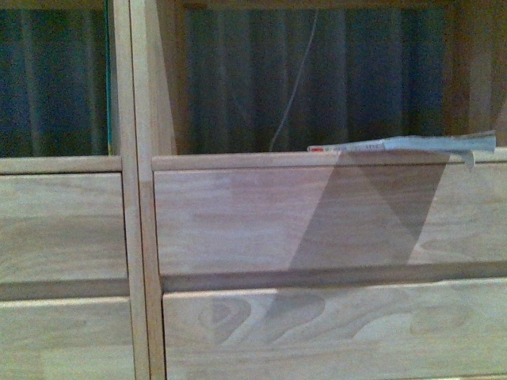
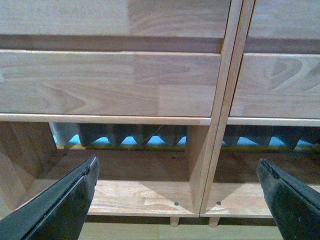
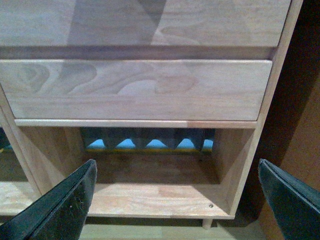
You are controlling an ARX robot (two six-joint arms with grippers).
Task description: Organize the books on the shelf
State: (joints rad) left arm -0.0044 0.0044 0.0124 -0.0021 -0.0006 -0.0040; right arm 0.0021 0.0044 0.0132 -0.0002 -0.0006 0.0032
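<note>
black left gripper [image 2: 177, 160] spread wide, empty | black right gripper [image 3: 177, 162] same | light natural-wood 2-column shelf [image 1: 142, 237] | thin pale paperback [image 1: 400, 145] flat on right cubby's front lip above drawers | likely light, floppy, slippery: pinch near red-topped spine

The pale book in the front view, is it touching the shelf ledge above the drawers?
Touching. The front view shows the pale book lying flat on the shelf ledge, its left end meeting the wood with no gap.
</note>
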